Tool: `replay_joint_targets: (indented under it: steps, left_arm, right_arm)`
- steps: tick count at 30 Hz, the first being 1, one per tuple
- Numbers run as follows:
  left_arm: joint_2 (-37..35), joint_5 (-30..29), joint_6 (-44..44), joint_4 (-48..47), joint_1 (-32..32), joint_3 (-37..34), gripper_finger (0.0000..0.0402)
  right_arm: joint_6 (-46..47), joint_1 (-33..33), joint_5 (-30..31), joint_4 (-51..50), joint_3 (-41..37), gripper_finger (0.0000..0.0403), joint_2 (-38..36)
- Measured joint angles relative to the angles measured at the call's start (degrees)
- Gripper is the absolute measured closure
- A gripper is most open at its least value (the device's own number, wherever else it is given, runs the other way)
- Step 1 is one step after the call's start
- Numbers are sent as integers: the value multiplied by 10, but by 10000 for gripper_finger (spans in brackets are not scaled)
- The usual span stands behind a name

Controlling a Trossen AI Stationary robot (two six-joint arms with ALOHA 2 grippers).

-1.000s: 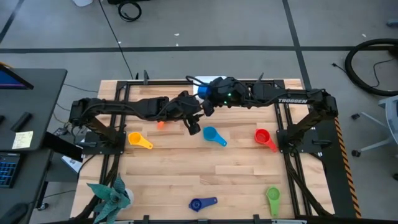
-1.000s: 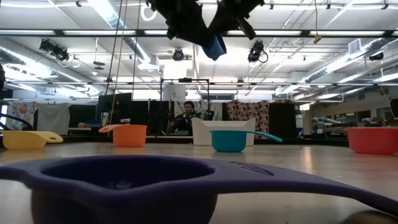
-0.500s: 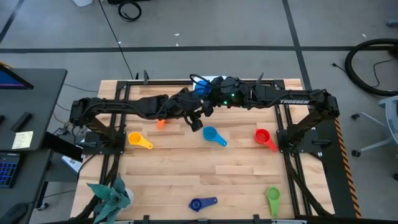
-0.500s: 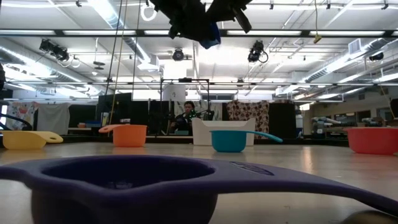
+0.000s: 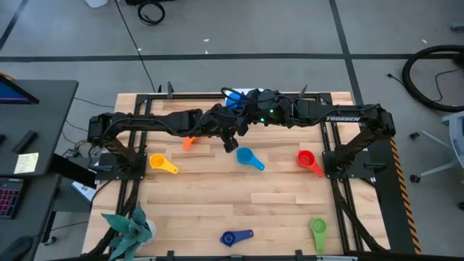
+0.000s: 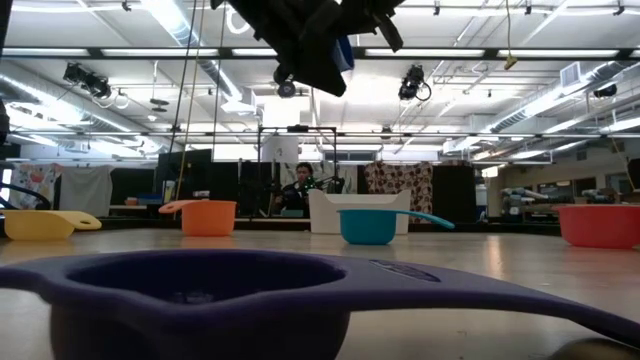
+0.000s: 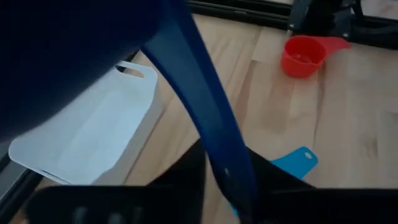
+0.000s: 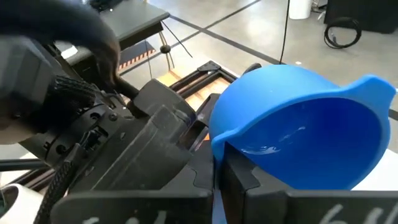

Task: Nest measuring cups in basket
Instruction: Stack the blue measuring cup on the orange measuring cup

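High view: left gripper (image 5: 230, 142) is beneath the medium blue cup (image 5: 233, 101).

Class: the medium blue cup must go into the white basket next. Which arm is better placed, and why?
The right: its end effector already grips the medium blue cup above the basket. The left end effector sits beside it, closing on the cup's handle.

We see a medium blue cup (image 8: 305, 134) in glossy, smooth plastic, light gleaming inside its bowl; lower left in the left wrist view, the basket (image 7: 93, 134) reads as matt white plastic; upper right there, the red cup (image 7: 303, 57) looks smooth with a soft sheen; the table (image 5: 275, 203) is pale planked wood, satin-finished; the arms' dark casings look matt; the teal plant (image 5: 130, 230) looks plasticky.
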Motion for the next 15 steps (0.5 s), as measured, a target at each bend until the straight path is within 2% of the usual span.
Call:
replay_joint_targets:
  steps: [1,3,15]
  left_arm:
    - [0,-1,10,0,0,0,376]
    - [1,-3,23,-1,1,0,391]
    - [-14,27,31,-11,1,-1,398]
  right_arm:
    - [3,0,0,0,0,391,0]
    - [5,0,1,-2,0,391,0]
    - [6,-1,-10,-11,3,385,-1]
